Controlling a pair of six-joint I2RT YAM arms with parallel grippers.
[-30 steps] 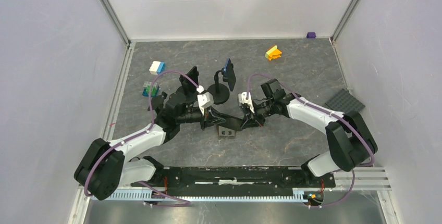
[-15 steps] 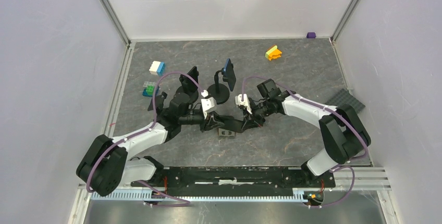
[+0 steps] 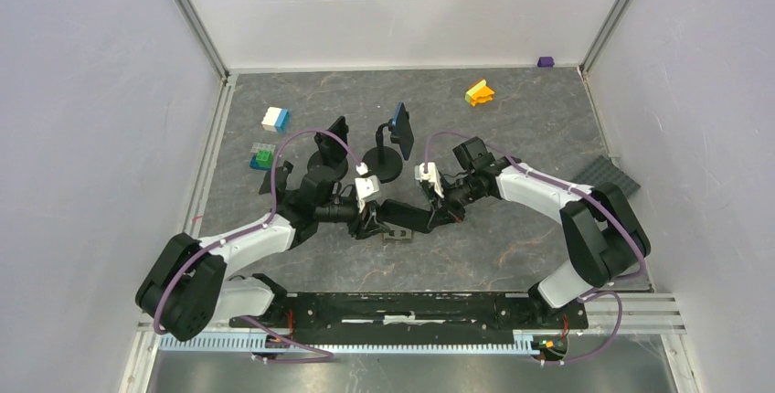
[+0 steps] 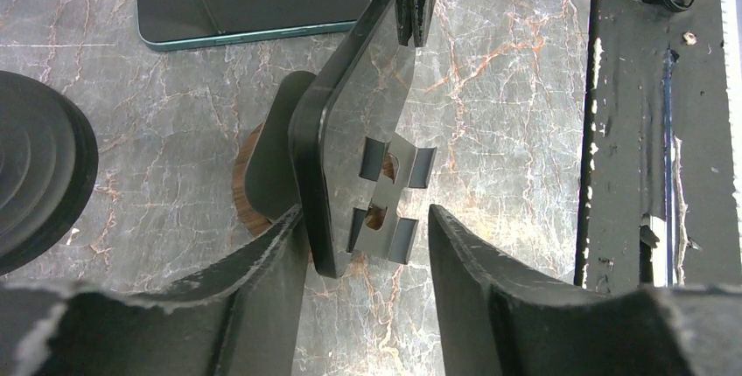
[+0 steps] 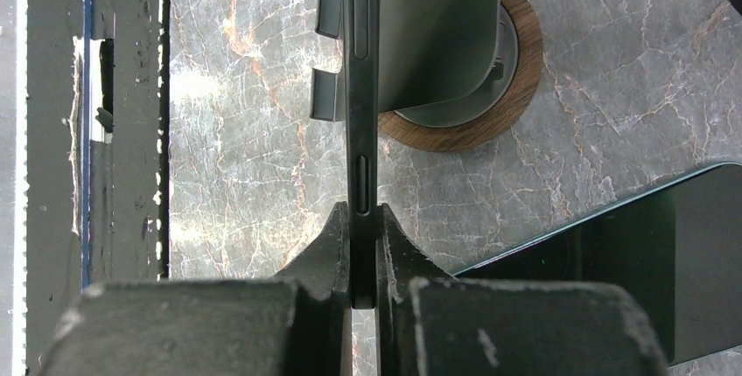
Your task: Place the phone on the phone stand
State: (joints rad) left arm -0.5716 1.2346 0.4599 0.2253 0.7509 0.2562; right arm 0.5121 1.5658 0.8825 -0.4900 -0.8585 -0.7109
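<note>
Now we seat the phone (image 5: 361,87) on the phone stand (image 5: 437,35).
It rests behind the hooks (image 4: 402,238), between the parted jaws of our left gripper (image 4: 366,219); our right gripper (image 5: 363,219) pinches its edge. Next, likely: grip it with the left gripper too, lift and turn it with both.

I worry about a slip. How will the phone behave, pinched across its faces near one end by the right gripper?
Likely stiff: the phone runs straight, edge-on, though the right gripper grips only one end. Its glossy face mirrors the table, so it is probably slippery. With the left gripper open, it might pivot in that narrow pinch.
</note>
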